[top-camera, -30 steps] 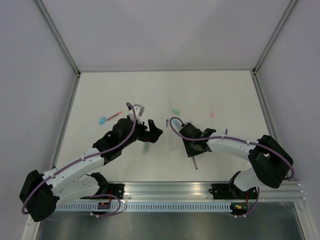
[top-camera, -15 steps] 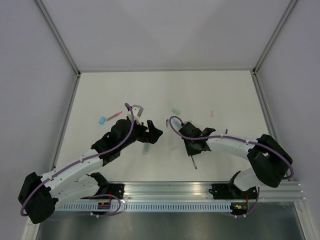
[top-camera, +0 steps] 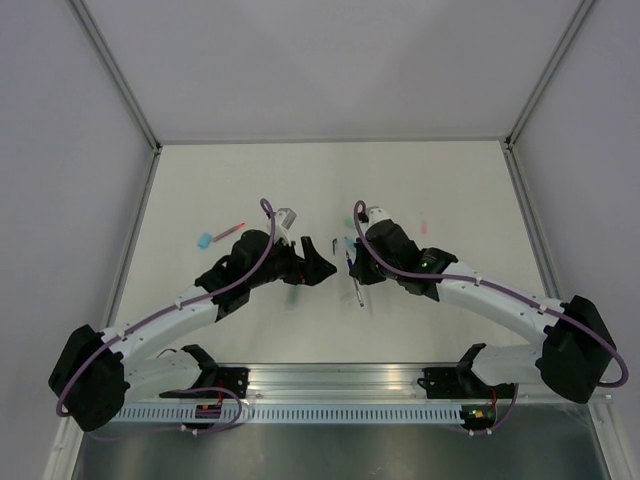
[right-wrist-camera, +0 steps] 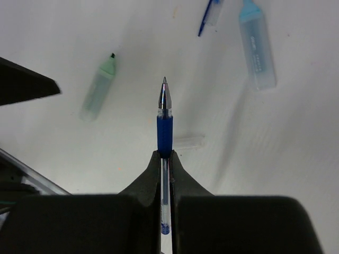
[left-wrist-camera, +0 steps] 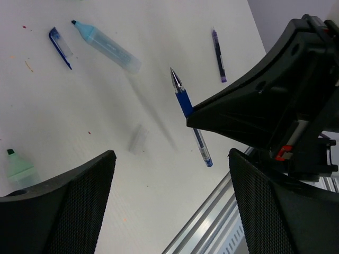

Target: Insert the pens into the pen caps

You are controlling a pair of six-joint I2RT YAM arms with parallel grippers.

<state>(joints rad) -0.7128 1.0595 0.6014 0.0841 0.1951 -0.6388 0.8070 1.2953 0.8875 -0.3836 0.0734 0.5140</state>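
Note:
My right gripper (right-wrist-camera: 164,154) is shut on a blue pen (right-wrist-camera: 164,129), which sticks out forward with its metal tip up, held above the table. In the top view this gripper (top-camera: 352,268) faces my left gripper (top-camera: 318,262) at mid-table, and the pen (top-camera: 358,292) slants below it. The left gripper (left-wrist-camera: 170,159) is open and empty, its fingers (left-wrist-camera: 58,206) wide apart, with the held pen (left-wrist-camera: 188,114) in front of it. A clear pen cap (right-wrist-camera: 189,142) lies on the table under the pen. A dark blue cap (left-wrist-camera: 61,46) and a purple pen (left-wrist-camera: 219,54) lie farther off.
A light blue highlighter (left-wrist-camera: 108,46) and a mint one (right-wrist-camera: 98,90) lie on the table near the grippers. At the left lie a red pen (top-camera: 232,231) and a light blue cap (top-camera: 205,240); a pink piece (top-camera: 423,228) lies at the right. The metal rail (top-camera: 400,380) runs along the near edge.
My right gripper closed on the blue pen, lifted it off the table and swung up and left toward the left gripper. The left gripper shifted slightly right.

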